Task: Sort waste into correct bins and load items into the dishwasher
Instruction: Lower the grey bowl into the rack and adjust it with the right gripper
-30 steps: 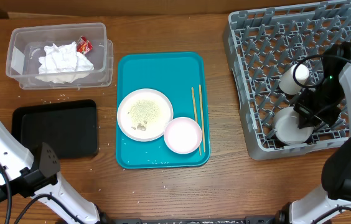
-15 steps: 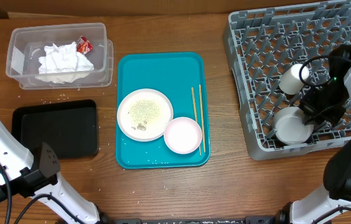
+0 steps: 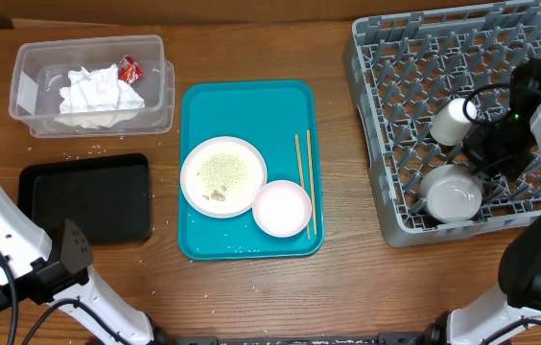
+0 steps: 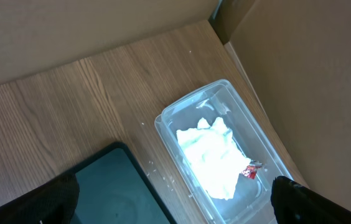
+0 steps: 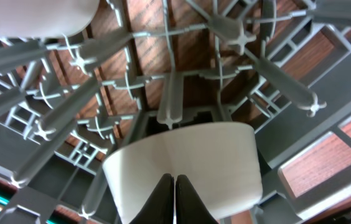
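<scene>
Wooden table (image 3: 347, 287) under you. Your right gripper (image 5: 174, 180) hangs over the bowl (image 3: 451, 192), fingers pressed together and pinching nothing. The bowl sits in the dish rack (image 3: 395, 57), apparently propped by the pegs, one cup (image 3: 451, 122) beside it. Your left gripper (image 4: 172, 183) is spread wide above the clear tub (image 3: 23, 91), which holds one tissue (image 3: 98, 91) and one red wrapper (image 3: 130, 68). On the teal tray (image 3: 251, 105): one crumb-covered plate (image 3: 223, 175), one dish (image 3: 281, 207), two chopsticks (image 3: 303, 177). The black tray (image 3: 83, 196) looks bare, likely waiting for crumbs.
</scene>
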Tool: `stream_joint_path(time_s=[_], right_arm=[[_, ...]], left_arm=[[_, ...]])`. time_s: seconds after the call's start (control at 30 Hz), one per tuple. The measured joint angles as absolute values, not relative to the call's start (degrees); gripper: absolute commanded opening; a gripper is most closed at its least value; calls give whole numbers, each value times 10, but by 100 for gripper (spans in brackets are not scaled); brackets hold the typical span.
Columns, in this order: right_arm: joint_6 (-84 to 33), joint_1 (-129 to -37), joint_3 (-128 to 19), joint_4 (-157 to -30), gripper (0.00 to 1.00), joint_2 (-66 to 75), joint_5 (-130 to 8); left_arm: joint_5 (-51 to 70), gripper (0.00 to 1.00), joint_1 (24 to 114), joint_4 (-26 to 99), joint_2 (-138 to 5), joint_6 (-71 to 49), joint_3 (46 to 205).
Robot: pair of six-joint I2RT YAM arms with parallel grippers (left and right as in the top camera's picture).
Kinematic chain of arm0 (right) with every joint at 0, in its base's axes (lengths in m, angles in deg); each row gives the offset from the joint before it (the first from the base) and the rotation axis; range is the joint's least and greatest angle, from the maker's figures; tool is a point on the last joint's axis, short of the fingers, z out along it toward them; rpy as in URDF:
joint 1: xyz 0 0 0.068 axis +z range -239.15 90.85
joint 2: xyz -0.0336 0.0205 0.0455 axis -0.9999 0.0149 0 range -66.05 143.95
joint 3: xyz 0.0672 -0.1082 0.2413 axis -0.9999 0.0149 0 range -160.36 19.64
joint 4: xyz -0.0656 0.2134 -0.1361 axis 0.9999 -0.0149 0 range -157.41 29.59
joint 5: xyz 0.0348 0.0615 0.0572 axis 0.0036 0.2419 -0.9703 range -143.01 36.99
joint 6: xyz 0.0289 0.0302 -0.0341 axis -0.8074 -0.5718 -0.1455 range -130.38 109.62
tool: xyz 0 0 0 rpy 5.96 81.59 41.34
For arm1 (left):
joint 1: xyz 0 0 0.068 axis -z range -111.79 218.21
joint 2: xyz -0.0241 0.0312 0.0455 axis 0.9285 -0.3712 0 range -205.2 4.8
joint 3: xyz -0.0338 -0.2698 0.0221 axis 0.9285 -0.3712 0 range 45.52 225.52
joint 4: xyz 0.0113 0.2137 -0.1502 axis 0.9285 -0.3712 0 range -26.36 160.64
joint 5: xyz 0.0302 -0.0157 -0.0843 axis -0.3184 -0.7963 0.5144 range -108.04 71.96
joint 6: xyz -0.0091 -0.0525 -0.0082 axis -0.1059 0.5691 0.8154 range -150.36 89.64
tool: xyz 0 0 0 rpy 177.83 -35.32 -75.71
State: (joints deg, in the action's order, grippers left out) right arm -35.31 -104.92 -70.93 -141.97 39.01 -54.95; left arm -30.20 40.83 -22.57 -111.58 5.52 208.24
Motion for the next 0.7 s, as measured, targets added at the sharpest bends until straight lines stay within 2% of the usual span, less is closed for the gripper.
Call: stream_joint_path(time_s=[0.13, 0.37, 0.5, 0.7], right_arm=[[-356, -1049, -709, -1402, 4, 390, -549], [-354, -1049, -773, -1568, 4, 390, -550], [-328, -1049, -801, -1575, 8, 384, -567], [-321, -1049, -760, -1571, 8, 383, -567]], left_arm=[[-302, 100, 408, -226, -1116, 55, 2082], [-302, 100, 408, -226, -1116, 55, 2082], [-302, 100, 408, -226, -1116, 55, 2082], [-302, 100, 408, -226, -1116, 55, 2082]])
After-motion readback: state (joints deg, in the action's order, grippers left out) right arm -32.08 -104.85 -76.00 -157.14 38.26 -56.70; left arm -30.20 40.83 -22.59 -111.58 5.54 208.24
